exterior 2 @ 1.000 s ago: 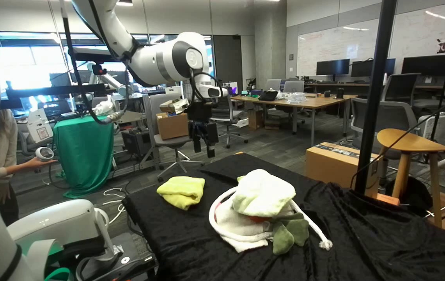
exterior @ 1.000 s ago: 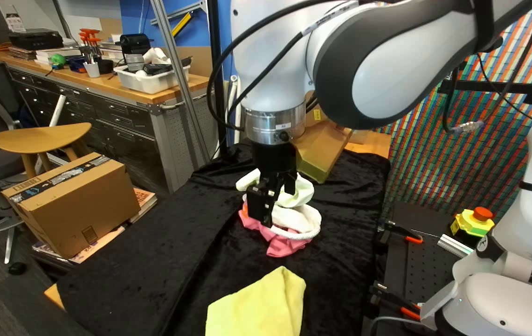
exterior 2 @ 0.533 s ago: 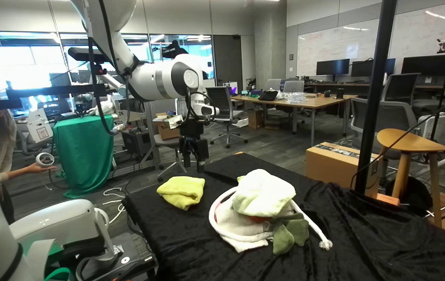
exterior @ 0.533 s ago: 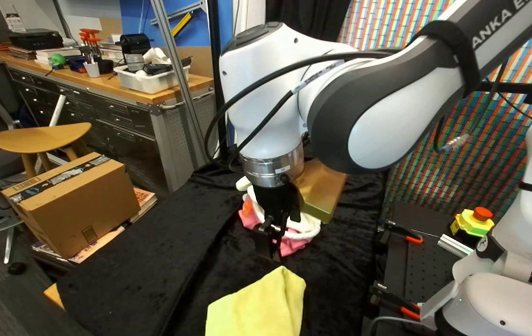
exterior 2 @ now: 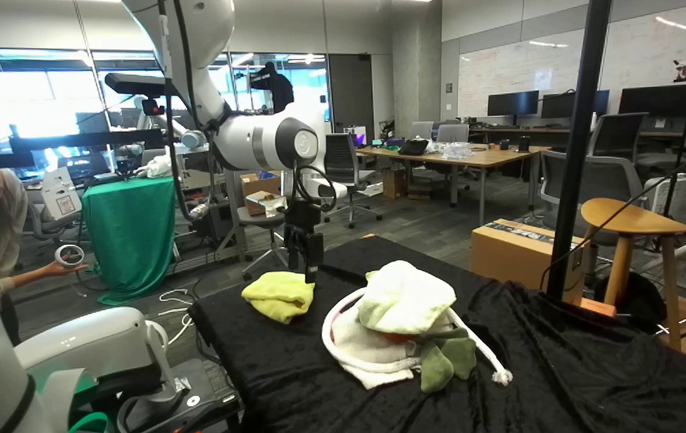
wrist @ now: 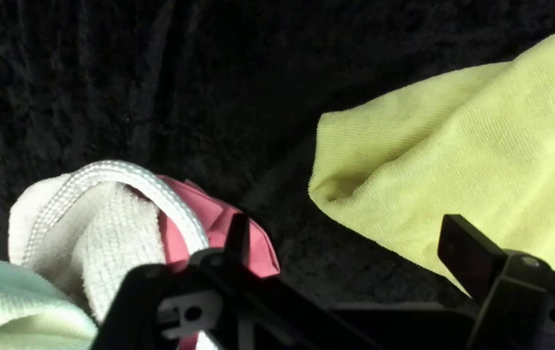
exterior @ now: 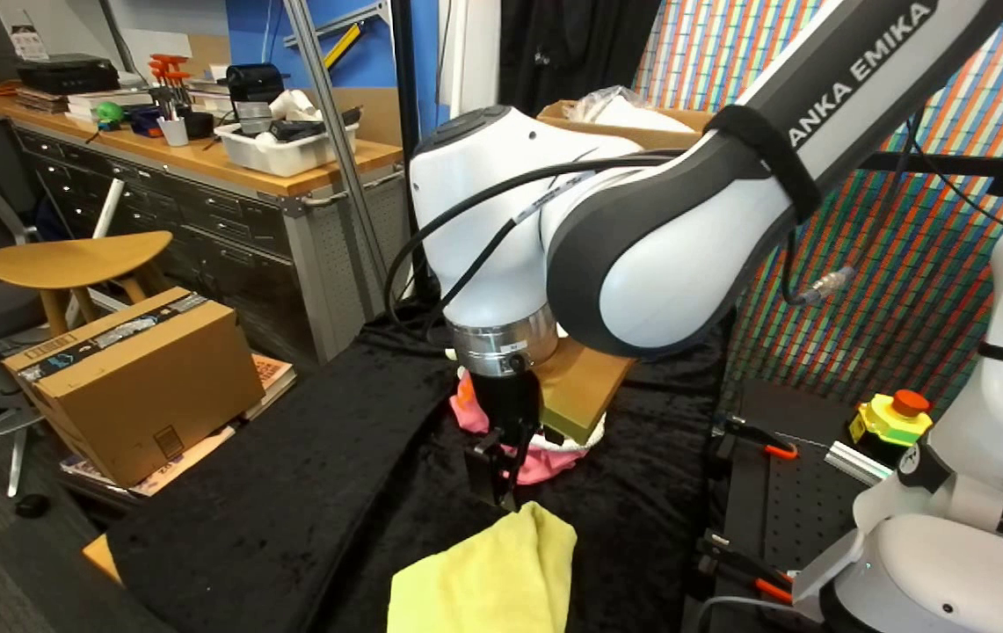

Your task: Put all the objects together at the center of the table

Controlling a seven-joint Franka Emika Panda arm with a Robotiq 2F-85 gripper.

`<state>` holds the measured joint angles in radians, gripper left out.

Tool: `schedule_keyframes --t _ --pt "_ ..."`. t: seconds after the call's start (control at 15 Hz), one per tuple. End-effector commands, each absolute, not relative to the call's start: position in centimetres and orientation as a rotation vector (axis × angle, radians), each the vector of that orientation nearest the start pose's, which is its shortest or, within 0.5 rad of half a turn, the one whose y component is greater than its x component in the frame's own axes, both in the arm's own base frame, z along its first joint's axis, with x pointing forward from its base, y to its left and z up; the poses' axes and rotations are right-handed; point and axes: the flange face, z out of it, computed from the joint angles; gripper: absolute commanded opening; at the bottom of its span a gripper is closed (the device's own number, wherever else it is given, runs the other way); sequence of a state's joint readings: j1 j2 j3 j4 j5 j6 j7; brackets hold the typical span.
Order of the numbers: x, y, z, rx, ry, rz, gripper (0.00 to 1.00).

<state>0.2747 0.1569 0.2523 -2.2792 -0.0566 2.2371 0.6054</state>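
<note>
folded yellow cloth near pile

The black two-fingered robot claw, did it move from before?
Yes, in both exterior views the black claw came down, closer to the folded yellow cloth, which stayed put.

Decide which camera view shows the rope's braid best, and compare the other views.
The wrist view: the rope looks largest there, so its braid stands out, though the gripper covers part. Both exterior views show the rope smaller, from loop and knotted end to just a short stretch.
</note>
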Motion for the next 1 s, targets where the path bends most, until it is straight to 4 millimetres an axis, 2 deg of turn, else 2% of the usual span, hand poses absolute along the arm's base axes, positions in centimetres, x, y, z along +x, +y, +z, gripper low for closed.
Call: schedule_keyframes --t 0.0,0.47,0.93 --pt "45.3 25.6 26.9 -3.165 0.096 0.244 1.00" --pt "45.5 25.1 24.9 -3.137 0.119 0.200 1.00" --pt "45.1 24.8 22.6 -3.151 0.125 0.237 1.00"
